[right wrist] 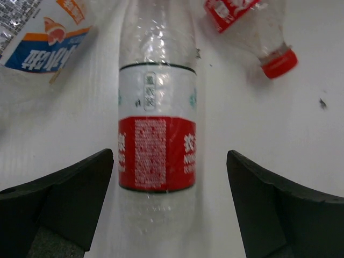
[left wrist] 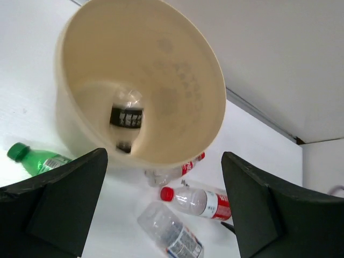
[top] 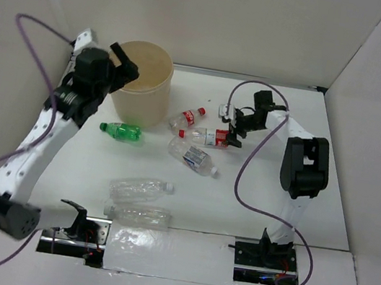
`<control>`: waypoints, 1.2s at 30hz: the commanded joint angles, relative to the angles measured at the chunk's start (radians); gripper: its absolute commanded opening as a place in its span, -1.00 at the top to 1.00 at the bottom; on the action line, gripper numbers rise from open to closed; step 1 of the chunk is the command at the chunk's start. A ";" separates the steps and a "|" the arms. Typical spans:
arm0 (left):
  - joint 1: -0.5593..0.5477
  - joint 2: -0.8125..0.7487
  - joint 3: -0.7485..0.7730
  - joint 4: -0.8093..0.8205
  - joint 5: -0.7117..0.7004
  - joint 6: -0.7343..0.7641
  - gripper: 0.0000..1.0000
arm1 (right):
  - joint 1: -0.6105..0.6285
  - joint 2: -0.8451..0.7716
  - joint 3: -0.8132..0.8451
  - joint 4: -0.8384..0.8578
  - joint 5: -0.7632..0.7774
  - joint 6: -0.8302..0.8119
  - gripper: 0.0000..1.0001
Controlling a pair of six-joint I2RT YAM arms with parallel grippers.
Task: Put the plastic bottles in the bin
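One dark-labelled bottle (left wrist: 127, 114) is lying in your bin (left wrist: 207, 75), showing only at the left wrist | left claw (left wrist: 164, 153) gaping empty | right claw (right wrist: 170, 154) straddling a red-labelled bottle (right wrist: 156, 97), unclenched.

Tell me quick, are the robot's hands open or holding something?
Left gripper: open, empty, above the bin.
Right gripper: open, jaws either side of a red-labelled bottle, not gripping.

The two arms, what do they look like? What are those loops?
The left arm and right arm have white links and bulky black joints. A purple cable loops along each. The left gripper and right gripper each have two thick black wedge-shaped fingers.
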 commanded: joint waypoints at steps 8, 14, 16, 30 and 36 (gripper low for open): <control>0.073 -0.328 -0.503 -0.172 0.058 -0.322 -1.00 | 0.085 0.141 0.062 -0.017 0.090 0.012 -0.43; 0.145 -0.267 -0.620 -0.056 0.204 -0.416 -1.00 | 0.030 0.020 0.042 -0.085 0.017 0.003 0.67; 0.180 -0.218 -0.629 -0.040 0.247 -0.425 -1.00 | 0.016 -0.056 0.079 -0.125 -0.041 0.003 0.67; 0.329 0.041 -0.620 0.072 0.434 -0.486 -1.00 | 0.239 -0.058 0.586 0.421 -0.146 0.536 0.48; 0.363 0.060 -0.640 0.107 0.434 -0.486 -1.00 | 0.341 0.268 1.070 0.538 -0.102 0.832 0.42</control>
